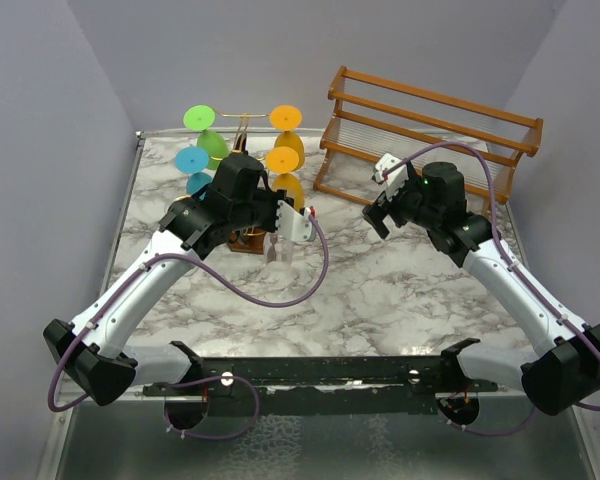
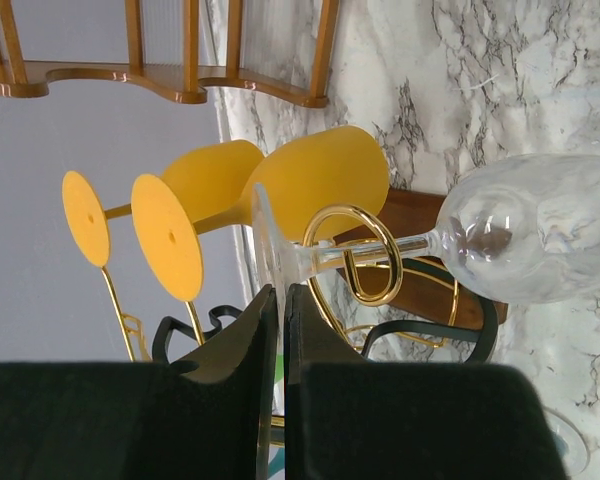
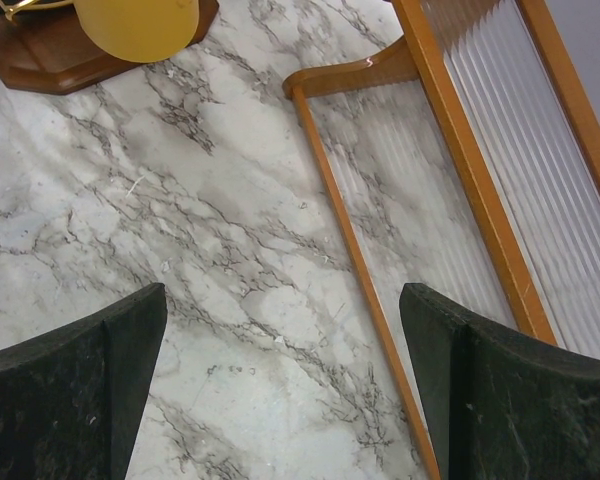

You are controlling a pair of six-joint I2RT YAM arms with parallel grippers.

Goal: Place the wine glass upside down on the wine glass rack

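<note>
Marble tabletop (image 1: 380,290), apparently clear wine glass (image 2: 540,230)

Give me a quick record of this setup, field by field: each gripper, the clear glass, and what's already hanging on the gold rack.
Left gripper: shut on the foot of the clear wine glass
Clear wine glass: upside down, bowl toward the table, stem inside a gold loop of the wire rack
Right gripper: open, empty, above the table beside the wooden slatted rack
Already on wire rack: two orange glasses, a green glass, a blue glass, all upside down
Step left: glass not yet released
</note>
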